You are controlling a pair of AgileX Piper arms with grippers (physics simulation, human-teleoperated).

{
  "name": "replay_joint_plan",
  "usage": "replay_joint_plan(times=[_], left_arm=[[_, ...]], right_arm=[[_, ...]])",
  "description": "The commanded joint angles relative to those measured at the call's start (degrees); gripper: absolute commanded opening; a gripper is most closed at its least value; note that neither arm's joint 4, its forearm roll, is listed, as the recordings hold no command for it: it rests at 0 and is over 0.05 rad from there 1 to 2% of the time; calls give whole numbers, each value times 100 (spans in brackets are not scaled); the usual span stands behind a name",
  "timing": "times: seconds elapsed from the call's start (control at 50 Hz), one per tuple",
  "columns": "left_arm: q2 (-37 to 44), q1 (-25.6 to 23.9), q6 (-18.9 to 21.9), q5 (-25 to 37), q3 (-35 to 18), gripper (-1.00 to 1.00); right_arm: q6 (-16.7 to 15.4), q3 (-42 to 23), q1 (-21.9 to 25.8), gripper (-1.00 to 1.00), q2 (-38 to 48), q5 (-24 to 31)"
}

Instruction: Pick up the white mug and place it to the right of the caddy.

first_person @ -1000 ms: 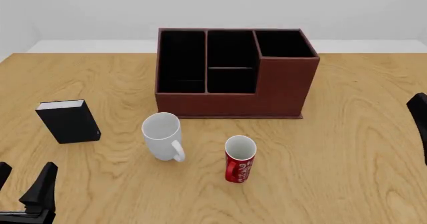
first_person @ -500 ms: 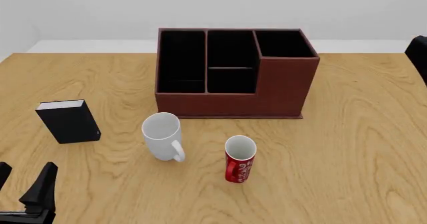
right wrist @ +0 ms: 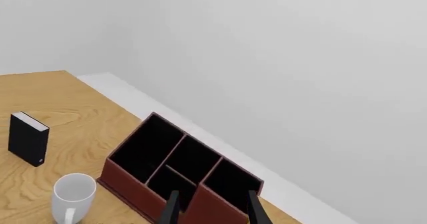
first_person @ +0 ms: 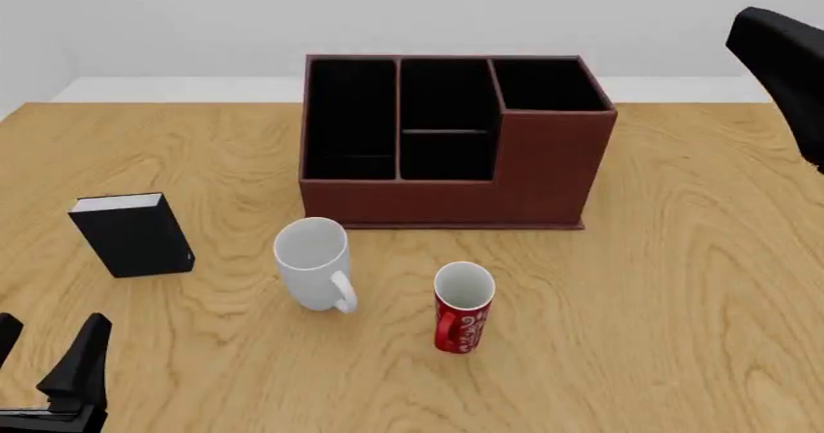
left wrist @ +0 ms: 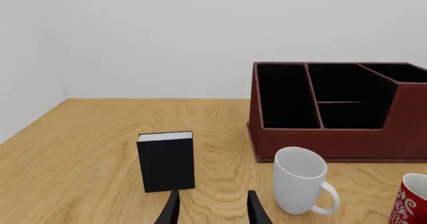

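The left gripper (first_person: 52, 375) sits low at the near left corner of the light wooden table (first_person: 696, 288), its dark fingers spread with nothing between them. The right gripper (right wrist: 212, 206) hangs high above the far right, its fingers likewise parted and empty in its wrist view; the front view shows only a dark part of that arm.

The plain glossy white ceramic mug (first_person: 315, 263) stands upright in front of the caddy's left half, its loop handle turned toward the near side. Beside it, to its right and a little nearer, stands the red patterned mug (first_person: 462, 308). The large dark reddish-brown caddy (first_person: 445, 177) with black-lined compartments stands behind both. A small black book (first_person: 133, 233) stands well to the left.

The reach has begun. A good grasp probably comes from above, pinching the rim opposite the handle and keeping clear of the red mug.
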Motion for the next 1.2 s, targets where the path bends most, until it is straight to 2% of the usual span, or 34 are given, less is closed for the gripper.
replay_joint_plan(times=[0.02,0.16,0.34,0.46,0.6,0.86,1.2], left_arm=[[0,0,0,0,0,100],[0,0,0,0,0,100],[0,0,0,0,0,100],[0,0,0,0,0,100],[0,0,0,0,0,100],[0,0,0,0,0,100],[0,0,0,0,0,100]], right_arm=[[53,-392,222,100,402,214],[302,-564,365,100,639,334],[300,-416,410,100,842,256],[214,-360,504,100,970,289],[104,-379,830,100,1227,348],[-179,-409,1043,100,1636,561],[-67,-312,1268,100,2005,575]])
